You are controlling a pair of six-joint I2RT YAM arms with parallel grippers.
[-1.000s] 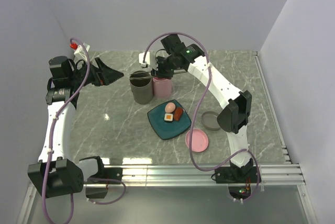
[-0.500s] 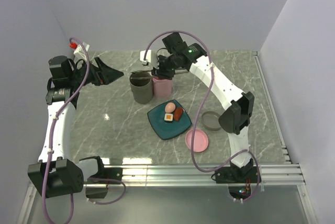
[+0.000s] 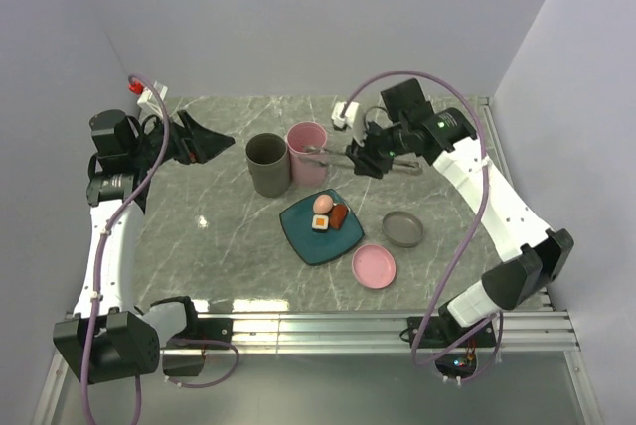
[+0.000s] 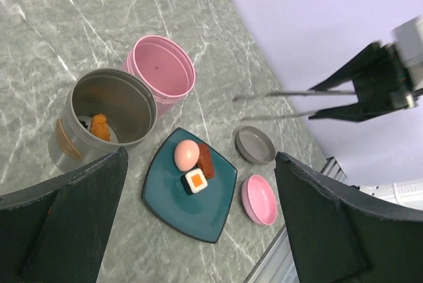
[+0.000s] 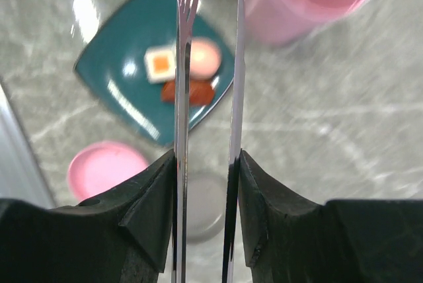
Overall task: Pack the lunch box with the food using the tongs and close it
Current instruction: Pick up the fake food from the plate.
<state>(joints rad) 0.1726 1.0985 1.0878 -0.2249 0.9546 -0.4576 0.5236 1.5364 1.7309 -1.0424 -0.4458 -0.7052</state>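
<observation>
Silver metal tongs (image 5: 182,131), long and slim, are pinched between the fingers of the right gripper (image 3: 370,159), which is clamped across both thin arms partway along, so a squeeze should bring the tips together. The tips stand slightly apart and carry nothing, hanging in the air by the rim of the pink round canister (image 3: 301,172) towards the far edge of the grey marble worktop (image 3: 199,236). Held so, they look ready for another pick from the teal square plate (image 3: 316,244) at the worktop's middle. It bears the pale pink egg-like ball (image 3: 323,205), the red-brown sausage (image 3: 340,214) and the white-and-orange block (image 3: 321,222), huddled together. The grey round canister (image 3: 266,179), just beside the pink one, holds the orange fried nugget (image 4: 100,126) and a dark piece (image 4: 83,123), too hidden to name; the pink canister is empty. A grey lid (image 3: 402,228) and a pink lid (image 3: 374,266) lie towards the near right corner, so closing looks a good way off. The left gripper (image 3: 209,137) hovers wide open, holding nothing, by the left edge
</observation>
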